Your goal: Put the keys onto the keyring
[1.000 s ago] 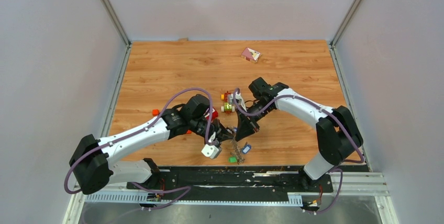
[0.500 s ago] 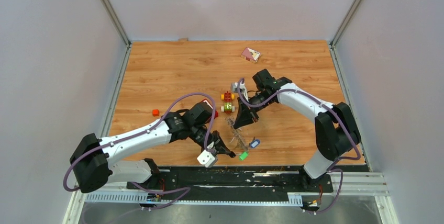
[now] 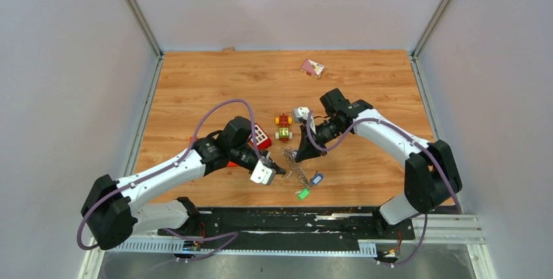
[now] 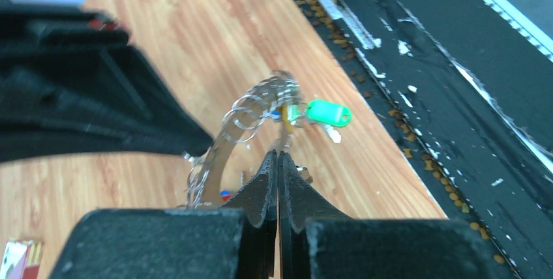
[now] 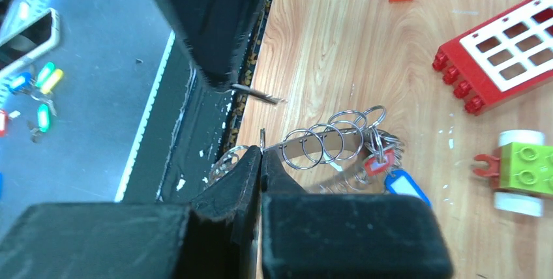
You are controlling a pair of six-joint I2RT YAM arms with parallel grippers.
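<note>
From above, the keyring point(image 3: 297, 169) is stretching between the left gripper point(image 3: 279, 172) and the right gripper point(image 3: 298, 157), close to the tabletop's near edge and about midway along it. On the left wrist camera, the left fingers are pressing flat together, just short of a green-tagged key point(image 4: 328, 112). On the right wrist camera, the right fingers are pinching the keyring's end, while the left gripper is nipping a thin metal sliver point(image 5: 257, 94).
</note>
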